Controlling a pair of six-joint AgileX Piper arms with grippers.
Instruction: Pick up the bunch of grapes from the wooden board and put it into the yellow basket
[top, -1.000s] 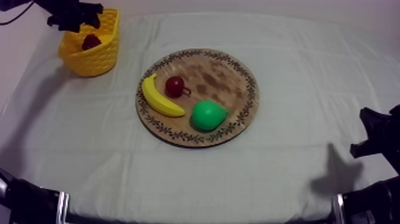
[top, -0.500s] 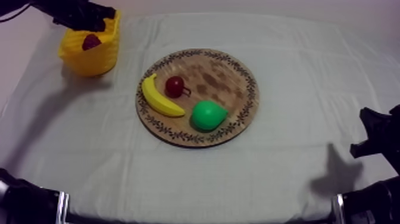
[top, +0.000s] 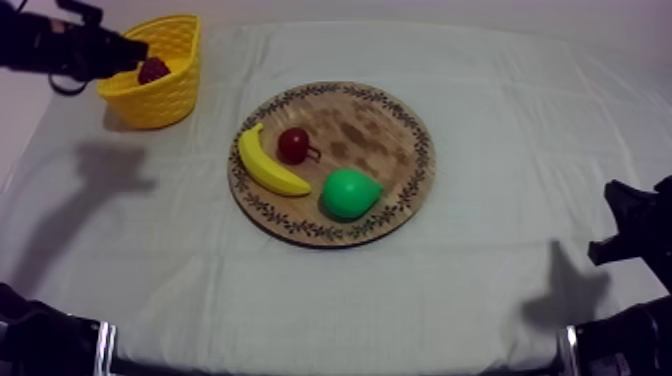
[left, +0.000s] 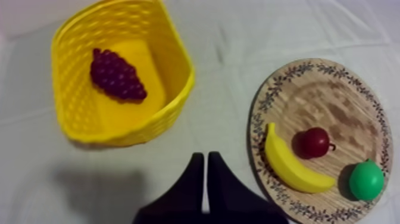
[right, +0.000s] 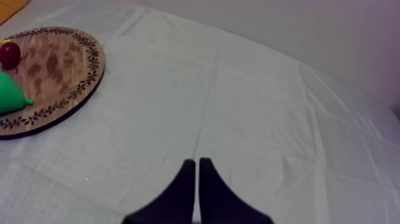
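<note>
The dark purple bunch of grapes (left: 116, 74) lies on the floor of the yellow basket (left: 172, 68), a lattice-walled plastic one. Nothing touches it but the basket. The yellow basket stands upright at the far left corner of the table (top: 520, 90), on the grey-white cloth (top: 200, 260) that covers it.

The left gripper (top: 135, 52) hangs in the air at the basket's left rim, over the table's far left edge. Its arm throws a shadow on the cloth on the near side of the basket. In its own wrist view the two black fingers lie pressed together as a narrow wedge with nothing between them, seen against bare cloth beside the basket.

The round wooden board (top: 370, 130) with a patterned rim lies flat at the middle of the table, well apart from the basket. It carries three toy fruits. A yellow banana (top: 268, 165) lies along its left edge, and a small red fruit (top: 293, 145) sits just beside the banana toward the board's middle. A green pear (top: 350, 193) rests near its near edge.

The right gripper (right: 196, 164) sits low at the table's right edge, well apart from the board. Its fingers are also closed together into a narrow wedge, holding nothing, over bare cloth.
</note>
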